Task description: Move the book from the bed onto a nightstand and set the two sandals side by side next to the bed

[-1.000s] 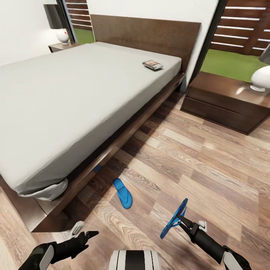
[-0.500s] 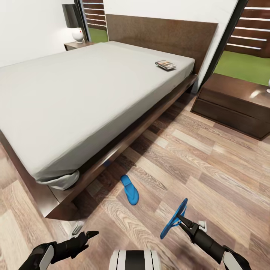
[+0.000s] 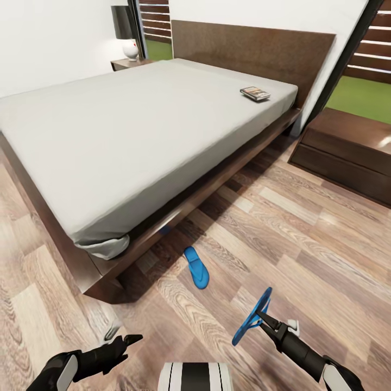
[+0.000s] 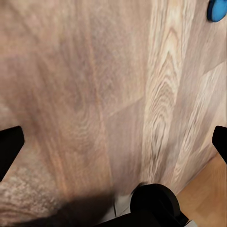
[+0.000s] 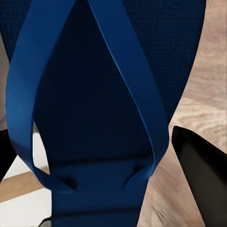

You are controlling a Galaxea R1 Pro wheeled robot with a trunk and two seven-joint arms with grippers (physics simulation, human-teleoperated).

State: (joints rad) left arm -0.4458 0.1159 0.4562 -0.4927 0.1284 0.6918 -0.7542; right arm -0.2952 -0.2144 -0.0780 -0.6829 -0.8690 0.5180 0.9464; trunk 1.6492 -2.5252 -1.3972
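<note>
Gripping one blue sandal [image 3: 252,317] by its edge, the right gripper [image 3: 262,316] carries it clear of the wood-plank floor [image 3: 304,244], tilted up on its side; the right wrist view confirms the hold, with the sole and thong straps [image 5: 118,85] directly ahead of the dark fingers [image 5: 201,179]. This raised, tilted carry appears chosen to keep the sandal from dragging on the floor during transport. The left gripper [image 3: 127,340] hangs low over bare planks with its jaws spread and nothing between them, judged to be held free for the book. The second sandal [image 3: 196,266] lies flat on the floor just beside the bed [image 3: 136,136], near the frame's foot corner, so it already serves as the reference for the pair. The next step is judged to be setting the carried sandal down parallel to it. The book [image 3: 255,93] rests on the grey mattress near the headboard, close to the edge facing the nightstand [image 3: 347,152], which makes that cabinet the shorter transfer. A second nightstand [image 3: 130,62] with a lamp [image 3: 129,49] stands at the far side.
</note>
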